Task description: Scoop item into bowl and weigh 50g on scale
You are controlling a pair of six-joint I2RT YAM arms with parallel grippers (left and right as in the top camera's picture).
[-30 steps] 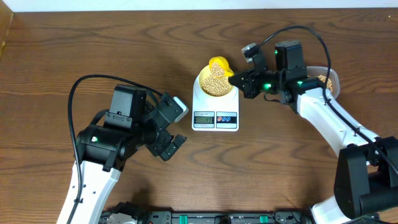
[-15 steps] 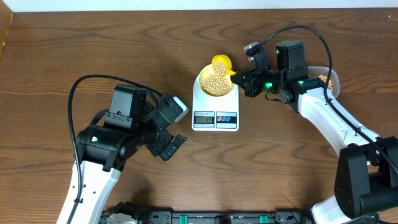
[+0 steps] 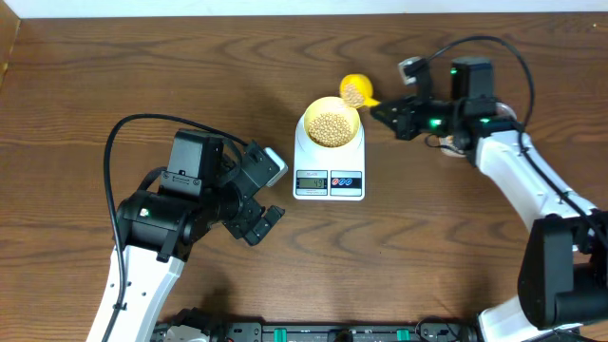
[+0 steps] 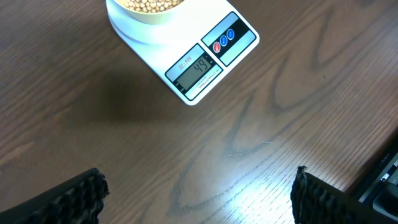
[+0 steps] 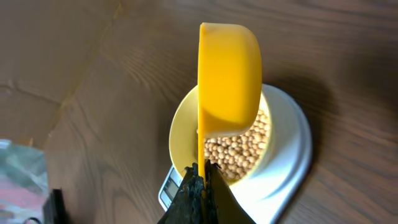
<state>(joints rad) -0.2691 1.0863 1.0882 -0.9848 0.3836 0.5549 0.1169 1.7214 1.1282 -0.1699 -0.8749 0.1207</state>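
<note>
The white scale (image 3: 329,182) stands mid-table with the pale-yellow bowl (image 3: 307,123) on it, filled with tan beans (image 3: 332,125). My right gripper (image 3: 385,106) is shut on the thin handle of a bright yellow scoop (image 3: 353,91), which holds some beans just beyond the bowl's far right rim. In the right wrist view the scoop (image 5: 229,78) hangs over the bowl (image 5: 180,137), the gripper (image 5: 202,177) pinching its handle. My left gripper (image 3: 258,195) is open and empty, left of the scale. In the left wrist view the scale (image 4: 205,59) display reads 49.
A blurred pink and teal thing off the table shows at the lower left of the right wrist view. Black rails run along the table's front edge (image 3: 313,332). Bare wood (image 4: 205,155) lies between the left fingers (image 4: 78,199) and the scale.
My right gripper has drawn the scoop back up and to the right, off the bowl's top to its far right rim. The left arm has not moved.
</note>
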